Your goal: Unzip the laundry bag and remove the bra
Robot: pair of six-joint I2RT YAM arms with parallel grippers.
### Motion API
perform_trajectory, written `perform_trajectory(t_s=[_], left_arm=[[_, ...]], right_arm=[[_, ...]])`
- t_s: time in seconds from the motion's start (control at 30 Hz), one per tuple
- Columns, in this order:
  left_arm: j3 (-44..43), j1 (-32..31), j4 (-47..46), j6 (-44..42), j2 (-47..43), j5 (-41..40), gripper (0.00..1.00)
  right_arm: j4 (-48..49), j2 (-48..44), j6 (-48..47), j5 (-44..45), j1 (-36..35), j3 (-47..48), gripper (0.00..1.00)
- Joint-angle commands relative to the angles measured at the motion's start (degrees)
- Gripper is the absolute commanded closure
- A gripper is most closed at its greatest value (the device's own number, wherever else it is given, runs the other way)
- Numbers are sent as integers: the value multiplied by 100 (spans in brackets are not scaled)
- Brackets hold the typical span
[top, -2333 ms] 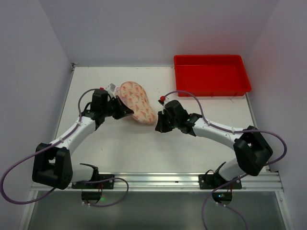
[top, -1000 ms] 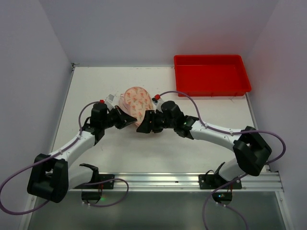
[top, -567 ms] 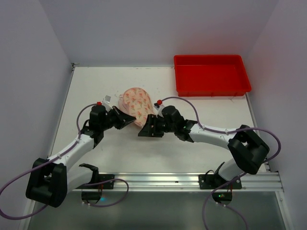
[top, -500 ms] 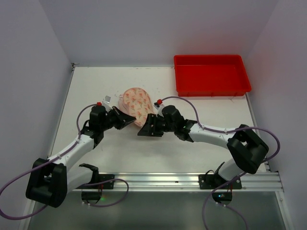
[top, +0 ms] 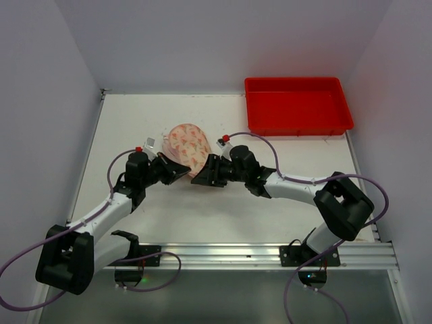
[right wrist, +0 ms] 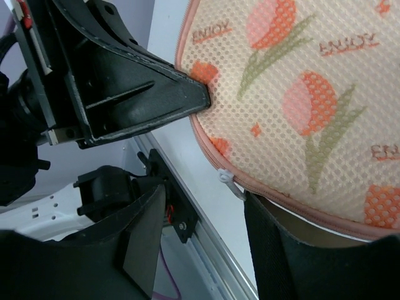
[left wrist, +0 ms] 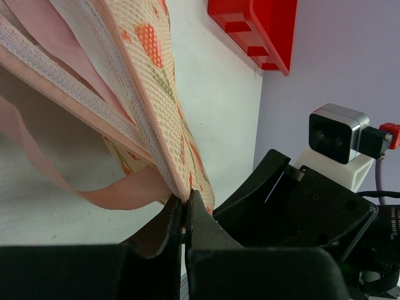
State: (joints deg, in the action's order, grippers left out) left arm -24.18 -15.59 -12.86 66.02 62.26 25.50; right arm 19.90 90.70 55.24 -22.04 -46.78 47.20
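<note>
The laundry bag, cream mesh with an orange-red flower print and pink trim, hangs lifted by its near tip. My left gripper is shut on that tip's pink edge. My right gripper is open just under the bag's edge. The white zipper pull hangs between its fingers, close to the right fingertip. The printed mesh fills the upper right of the right wrist view. Pink lace-edged fabric lies beside the bag. I cannot tell whether that is the bra.
A red tray stands at the back right, its corner showing in the left wrist view. The metal rail runs along the near table edge. White walls close in the table on three sides.
The bag has stayed about where it was, held by my left gripper. My right gripper has stayed at the bag's near tip, and its fingers have opened.
</note>
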Motion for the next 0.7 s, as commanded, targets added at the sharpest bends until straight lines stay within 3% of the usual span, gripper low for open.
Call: perform_trajectory(t_s=[0.0, 0.33, 0.67], left_arm=[[89, -93, -401, 131, -118, 122, 100], [248, -102, -463, 166, -197, 166, 100], [204, -102, -480, 157, -197, 184, 100]], right_arm=[[550, -8, 57, 139, 64, -35, 46], [611, 115, 118, 244, 143, -150, 57], [515, 317, 57, 367, 178, -141, 86]])
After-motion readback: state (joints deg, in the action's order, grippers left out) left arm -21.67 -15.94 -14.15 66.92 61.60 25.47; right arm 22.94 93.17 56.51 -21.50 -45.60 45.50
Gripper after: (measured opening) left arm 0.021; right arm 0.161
